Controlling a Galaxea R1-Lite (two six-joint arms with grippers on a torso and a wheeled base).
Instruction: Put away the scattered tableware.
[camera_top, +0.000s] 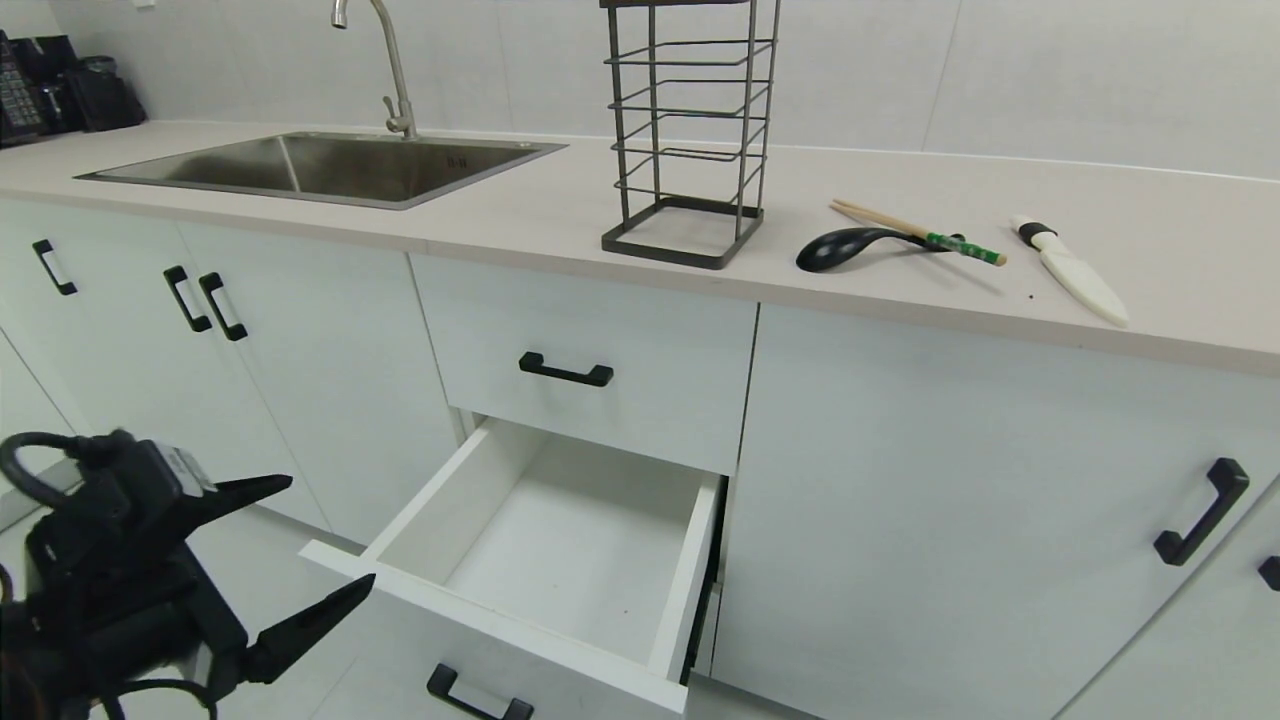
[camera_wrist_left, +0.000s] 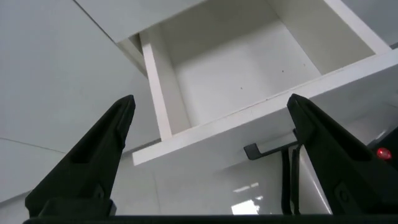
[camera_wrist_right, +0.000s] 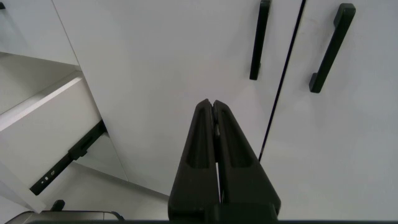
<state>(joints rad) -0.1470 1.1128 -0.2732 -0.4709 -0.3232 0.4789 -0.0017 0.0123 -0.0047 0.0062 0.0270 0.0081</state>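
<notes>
On the countertop (camera_top: 560, 215) at the right lie a black spoon (camera_top: 850, 247), a pair of wooden chopsticks (camera_top: 915, 232) with green ends across its handle, and a white knife (camera_top: 1070, 270) with a black band. Below, a white drawer (camera_top: 560, 540) stands pulled out, nothing inside. My left gripper (camera_top: 330, 530) hangs low to the drawer's left, open and holding nothing. In the left wrist view the left gripper (camera_wrist_left: 211, 102) faces the drawer (camera_wrist_left: 249, 62) and its black handle (camera_wrist_left: 267, 148). My right gripper (camera_wrist_right: 212, 106) is shut on nothing, facing white cabinet doors (camera_wrist_right: 168, 56).
A tall dark wire rack (camera_top: 690, 130) stands on the counter left of the spoon. A steel sink (camera_top: 320, 165) with a tap (camera_top: 390, 60) lies at the far left. A shut drawer (camera_top: 585, 350) sits above the open one. Black door handles (camera_wrist_right: 333, 46) face the right gripper.
</notes>
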